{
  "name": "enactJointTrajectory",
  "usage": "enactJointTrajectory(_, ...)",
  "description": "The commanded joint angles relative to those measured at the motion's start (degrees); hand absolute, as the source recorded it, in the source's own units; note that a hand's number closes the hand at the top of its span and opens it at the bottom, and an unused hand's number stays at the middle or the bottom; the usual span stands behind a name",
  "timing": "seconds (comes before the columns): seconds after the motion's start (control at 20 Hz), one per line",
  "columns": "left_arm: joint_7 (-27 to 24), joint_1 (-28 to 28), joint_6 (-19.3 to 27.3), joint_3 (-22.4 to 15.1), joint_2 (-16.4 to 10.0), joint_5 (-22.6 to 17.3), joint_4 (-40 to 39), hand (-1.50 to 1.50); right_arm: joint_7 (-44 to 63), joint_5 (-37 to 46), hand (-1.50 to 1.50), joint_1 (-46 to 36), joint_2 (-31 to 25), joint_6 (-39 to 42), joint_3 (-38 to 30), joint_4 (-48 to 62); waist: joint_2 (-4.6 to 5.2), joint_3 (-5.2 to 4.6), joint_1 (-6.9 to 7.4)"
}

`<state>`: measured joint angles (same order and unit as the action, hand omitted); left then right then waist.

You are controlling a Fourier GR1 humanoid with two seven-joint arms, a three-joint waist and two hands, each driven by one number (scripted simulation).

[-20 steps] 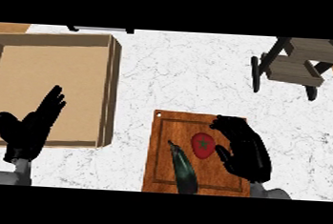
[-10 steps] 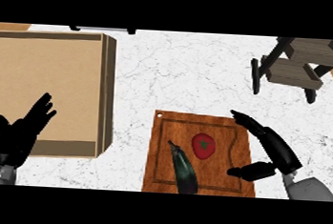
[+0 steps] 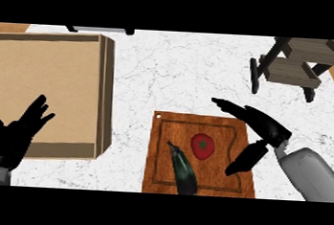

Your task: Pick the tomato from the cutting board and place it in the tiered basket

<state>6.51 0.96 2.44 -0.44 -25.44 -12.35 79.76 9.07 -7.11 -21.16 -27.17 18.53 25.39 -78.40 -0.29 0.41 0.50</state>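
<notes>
Red tomato (image 3: 202, 146) mid cutting board (image 3: 159, 174); right hand (image 3: 263, 126) spread over board's right edge; left hand (image 3: 9, 142) spread, lower-left corner.

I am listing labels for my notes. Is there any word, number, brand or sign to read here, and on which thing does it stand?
There are none to read.
The tomato, the cutting board, the eggplant, the brown box and the tiered basket bear no writing.
The green star on the tomato is its stem, not a sign.

Right hand (image 3: 262, 128) spreads straight fingers; left hand (image 3: 13, 136) rests, fingers up
</notes>
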Motion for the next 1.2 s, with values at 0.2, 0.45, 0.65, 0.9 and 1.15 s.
enactJointTrajectory(0.2,3.14,2.69,0.41,0.42,0.53,1.06,1.29,0.0,18.68,-3.56,-1.5,-6.69,3.86,7.06,1.46,-1.84,0.16,-0.44,-0.04)
enactJointTrajectory(0.45,4.47,0.07,-0.51,1.16,1.21,1.56,0.48,0.0,18.58,0.08,-1.5,-7.12,2.86,9.79,-0.63,1.61,0.31,-0.4,-0.22)
enactJointTrajectory(0.65,0.04,-1.52,-1.54,2.74,1.58,3.13,-5.55,0.0,20.75,0.74,-1.5,-7.25,1.27,13.76,-2.11,2.2,0.42,-0.43,-0.37)
enactJointTrajectory(0.9,-0.58,2.44,-3.99,5.13,1.16,1.8,-2.74,0.0,18.85,2.37,-1.5,-4.24,2.0,14.6,-5.37,3.2,0.31,-0.42,-0.29)
enactJointTrajectory(1.15,-0.99,-1.56,-3.86,5.77,2.01,3.38,-7.03,0.0,15.97,3.49,-1.5,-2.22,3.35,17.47,-5.94,4.9,0.38,-0.42,-0.53)
